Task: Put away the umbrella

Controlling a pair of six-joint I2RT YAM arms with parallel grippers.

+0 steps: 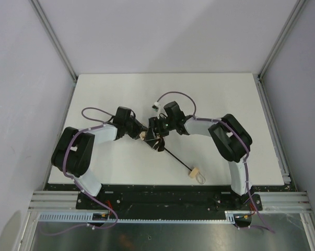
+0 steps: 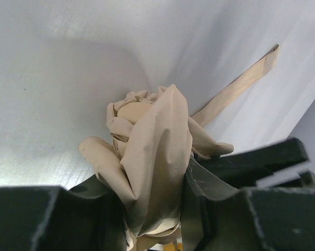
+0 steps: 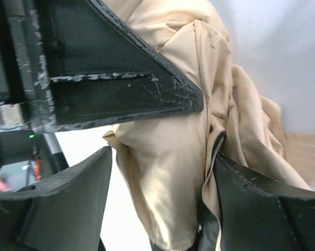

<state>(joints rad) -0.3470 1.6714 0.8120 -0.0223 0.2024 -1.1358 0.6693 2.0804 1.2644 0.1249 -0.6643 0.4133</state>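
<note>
My left tool (image 1: 142, 134) is clenched on the bunched canopy of the umbrella (image 2: 152, 151) in the middle of the table (image 1: 225, 99), I judge to hold its folds gathered, while my right tool (image 1: 156, 129) stands released around that fabric.

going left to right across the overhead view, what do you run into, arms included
left arm's elbow → left hand → right hand → umbrella handle → right arm's elbow
</note>
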